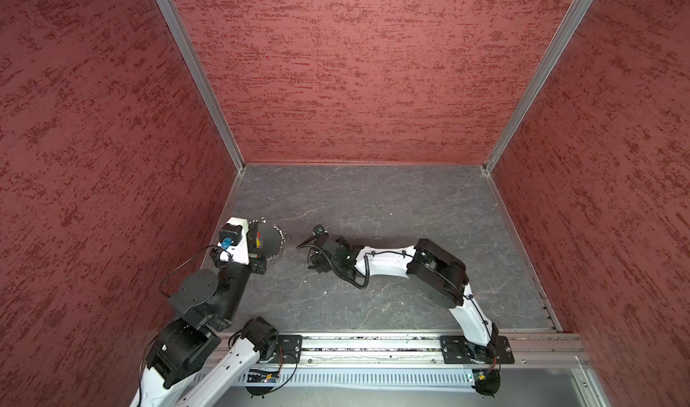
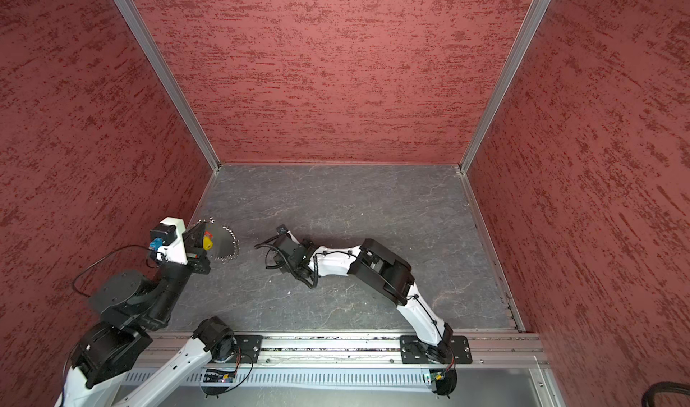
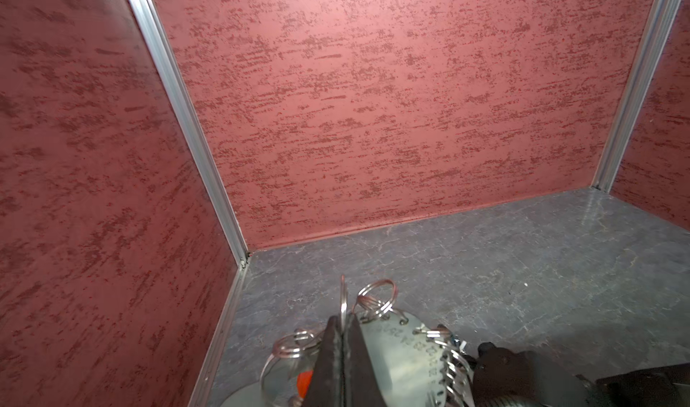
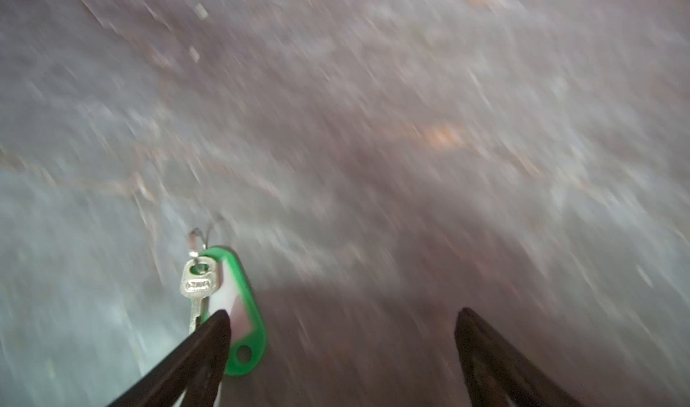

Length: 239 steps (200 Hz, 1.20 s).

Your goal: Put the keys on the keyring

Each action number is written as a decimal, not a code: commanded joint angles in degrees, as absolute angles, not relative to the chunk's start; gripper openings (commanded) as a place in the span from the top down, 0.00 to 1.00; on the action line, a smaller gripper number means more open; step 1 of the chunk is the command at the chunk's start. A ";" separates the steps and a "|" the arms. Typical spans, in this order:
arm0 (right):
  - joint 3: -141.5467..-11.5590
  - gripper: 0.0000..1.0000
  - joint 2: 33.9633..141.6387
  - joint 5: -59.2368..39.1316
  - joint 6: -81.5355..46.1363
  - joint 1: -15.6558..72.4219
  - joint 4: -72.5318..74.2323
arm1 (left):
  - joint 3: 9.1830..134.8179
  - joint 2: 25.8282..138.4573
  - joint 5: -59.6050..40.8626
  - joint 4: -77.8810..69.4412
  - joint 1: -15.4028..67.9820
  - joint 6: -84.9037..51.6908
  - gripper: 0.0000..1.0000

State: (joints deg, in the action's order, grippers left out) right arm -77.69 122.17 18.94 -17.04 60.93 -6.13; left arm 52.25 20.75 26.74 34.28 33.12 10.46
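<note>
Though stamped — perhaps branded — the key [image 4: 198,283] reads illegibly.

Small stamped digits, too faint to read surely, run along the metal disc [image 3: 395,353] just beside the closed left pincer [image 3: 343,323]; the key [image 4: 197,287] bears a blurred, unreadable stamp.

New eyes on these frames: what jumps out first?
The red mottled walls dominate. By the left wall, the left gripper is shut on the keyring, a metal disc fringed with rings. In the right wrist view, a green key sits by one finger of the open right gripper.
</note>
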 commanded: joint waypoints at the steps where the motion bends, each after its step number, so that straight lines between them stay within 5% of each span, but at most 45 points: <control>1: -66.34 0.06 116.69 21.44 -21.57 60.60 -8.81 | 51.90 24.37 21.07 31.53 32.29 4.69 1.00; 60: -41.63 0.06 98.23 21.43 -35.46 60.60 -9.23 | 42.84 36.74 8.50 14.49 32.93 -5.82 1.00; 118: -29.56 0.06 78.23 22.25 -44.25 60.61 -13.76 | 39.75 53.37 -0.49 -0.98 35.96 -1.91 1.00; 170: -27.17 0.15 62.52 15.86 -26.66 60.62 -7.83 | 41.02 60.21 -11.75 -1.13 37.47 6.95 1.00; 239: -28.49 0.23 65.62 7.29 -9.43 60.53 -3.62 | 33.98 57.97 -15.67 -4.76 35.45 9.59 1.00</control>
State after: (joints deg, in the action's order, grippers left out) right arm -27.35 63.29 11.33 -16.19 60.90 -4.69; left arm 36.25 58.72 -13.89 -0.40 36.27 8.34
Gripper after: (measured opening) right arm 0.766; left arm 0.046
